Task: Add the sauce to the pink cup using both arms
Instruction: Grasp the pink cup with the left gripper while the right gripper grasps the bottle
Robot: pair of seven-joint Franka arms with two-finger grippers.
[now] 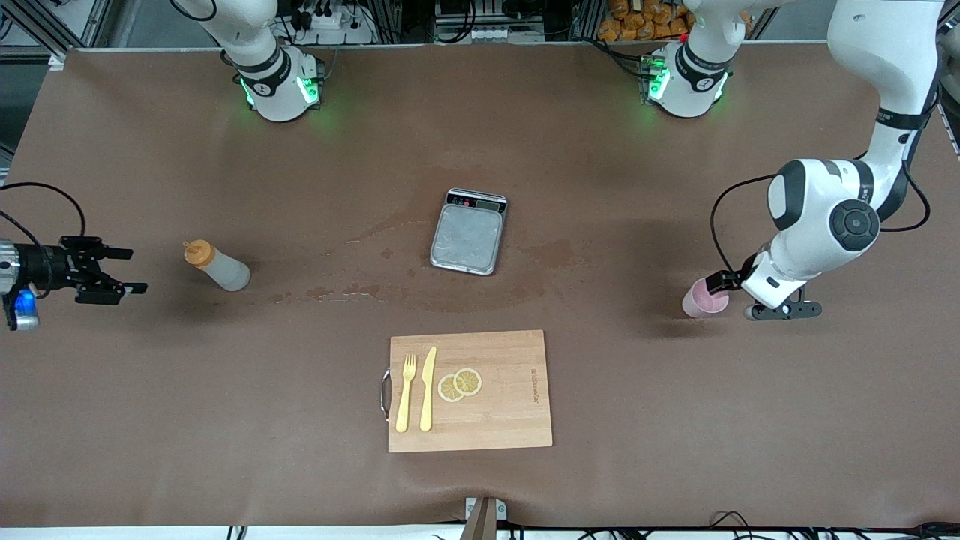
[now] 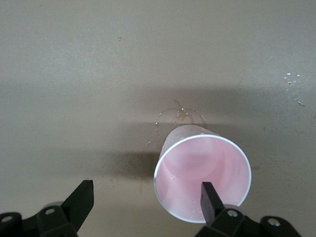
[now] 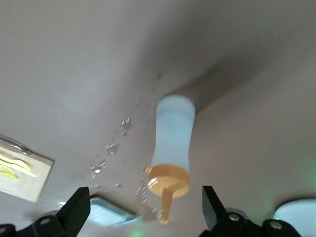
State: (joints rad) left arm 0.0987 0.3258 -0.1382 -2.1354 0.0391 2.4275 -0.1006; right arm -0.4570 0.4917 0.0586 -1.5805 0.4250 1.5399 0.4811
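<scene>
The sauce bottle (image 1: 217, 266), translucent with an orange nozzle cap, stands on the table toward the right arm's end. My right gripper (image 1: 133, 270) is open and higher than it, a short way off, with its fingers pointing at it. In the right wrist view the bottle (image 3: 173, 143) sits ahead, centred between the open gripper's (image 3: 144, 207) fingers. The pink cup (image 1: 703, 298) stands upright toward the left arm's end. My left gripper (image 1: 726, 285) is right at it. In the left wrist view the gripper (image 2: 145, 200) is open, with one finger (image 2: 210, 200) over the cup's (image 2: 197, 173) rim and the other clear of it.
A steel scale (image 1: 466, 232) sits at the table's middle. Nearer the front camera lies a wooden cutting board (image 1: 510, 390) with a yellow fork (image 1: 406, 390), a knife (image 1: 427, 386) and lemon slices (image 1: 460, 383). Wet spots (image 1: 337, 292) mark the table between the bottle and the scale.
</scene>
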